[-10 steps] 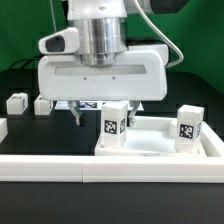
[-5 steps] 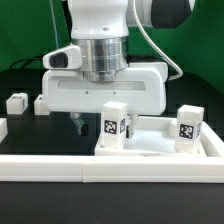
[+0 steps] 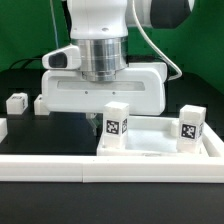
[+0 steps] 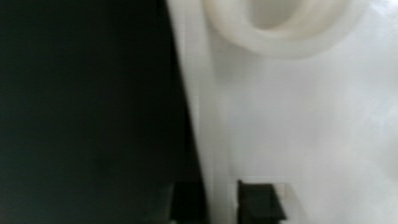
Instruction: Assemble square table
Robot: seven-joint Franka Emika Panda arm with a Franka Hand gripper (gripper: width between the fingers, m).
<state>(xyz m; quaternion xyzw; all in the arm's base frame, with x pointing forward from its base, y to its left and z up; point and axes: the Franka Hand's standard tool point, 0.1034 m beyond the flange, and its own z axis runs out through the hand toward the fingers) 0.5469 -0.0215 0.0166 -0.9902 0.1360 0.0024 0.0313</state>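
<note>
The white square tabletop (image 3: 160,152) lies at the exterior view's right, with two tagged white legs (image 3: 114,125) (image 3: 188,127) standing at its near corners. My gripper (image 3: 98,120) is low over the tabletop's far left part, its fingertips partly hidden behind the nearer leg. In the wrist view the tabletop (image 4: 285,120) fills one side, with a round boss (image 4: 285,25) on it. My gripper (image 4: 222,200) has its two dark fingers close together on either side of the tabletop's edge, closing on it.
Two loose white legs (image 3: 16,102) (image 3: 42,103) lie on the black table at the exterior view's left, with another white piece at the left edge (image 3: 2,128). The long white border rail (image 3: 110,170) runs across the front.
The gripper came down lower over the tabletop. The dark finger that showed left of the near leg has moved inward but still shows there, closing on the edge.
</note>
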